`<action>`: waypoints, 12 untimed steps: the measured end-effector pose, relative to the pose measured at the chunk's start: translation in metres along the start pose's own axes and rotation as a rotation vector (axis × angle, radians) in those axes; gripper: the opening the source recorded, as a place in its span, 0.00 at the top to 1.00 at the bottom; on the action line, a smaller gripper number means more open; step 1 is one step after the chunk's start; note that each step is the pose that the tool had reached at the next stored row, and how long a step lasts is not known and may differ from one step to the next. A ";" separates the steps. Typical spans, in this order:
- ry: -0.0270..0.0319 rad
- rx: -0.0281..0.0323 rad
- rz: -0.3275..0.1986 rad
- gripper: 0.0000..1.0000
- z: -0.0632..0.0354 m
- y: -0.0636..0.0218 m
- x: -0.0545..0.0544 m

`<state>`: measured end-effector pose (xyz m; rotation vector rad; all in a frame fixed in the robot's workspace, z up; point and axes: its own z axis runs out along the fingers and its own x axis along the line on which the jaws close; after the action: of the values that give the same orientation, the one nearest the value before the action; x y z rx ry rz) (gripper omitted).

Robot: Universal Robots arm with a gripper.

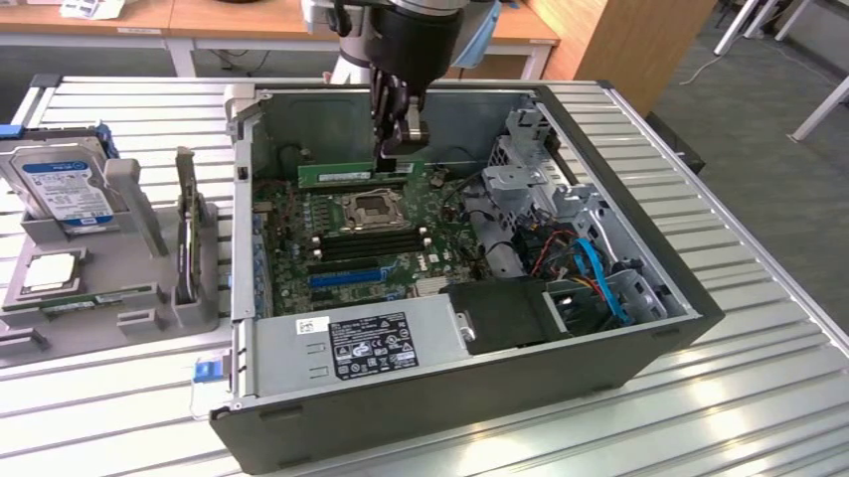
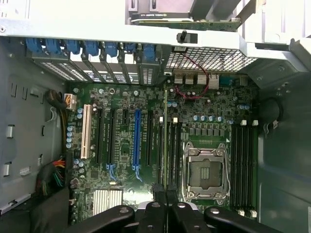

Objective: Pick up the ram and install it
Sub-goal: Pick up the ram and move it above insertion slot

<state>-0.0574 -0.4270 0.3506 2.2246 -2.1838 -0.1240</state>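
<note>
With the long, thin green circuit-board ram stick [image 1: 338,174] clamped in the black-fingered pincer [image 1: 396,157], installing looks to be the step in hand.
The pincer is closed on the stick's upper edge and holds it inside the open grey metal computer case [image 1: 464,422], over the large green motherboard [image 1: 298,248]. The stick runs edge-down along the black memory slots [image 2: 173,150] beside the silver processor socket [image 2: 204,170]; whether it touches one cannot be told. Seating likely calls for keeping it square to one slot.

place: a computer-assembly lab, by my reckoning | near: my slatted metal bench [image 1: 769,388] carrying an open PC case [image 1: 531,397] | the exterior view's left: grey fixture [image 1: 146,318] racking a hard drive [image 1: 60,184] | far: wooden desks [image 1: 253,18], carpeted floor [image 1: 757,99]
</note>
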 end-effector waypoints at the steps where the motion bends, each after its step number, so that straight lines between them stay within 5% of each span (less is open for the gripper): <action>1: -0.0001 0.0001 0.000 0.88 0.0001 -0.0008 0.000; 12: -0.0001 -0.0045 0.000 0.88 -0.0008 -0.0220 0.001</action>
<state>-0.0355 -0.4273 0.3498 2.2222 -2.1816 -0.1289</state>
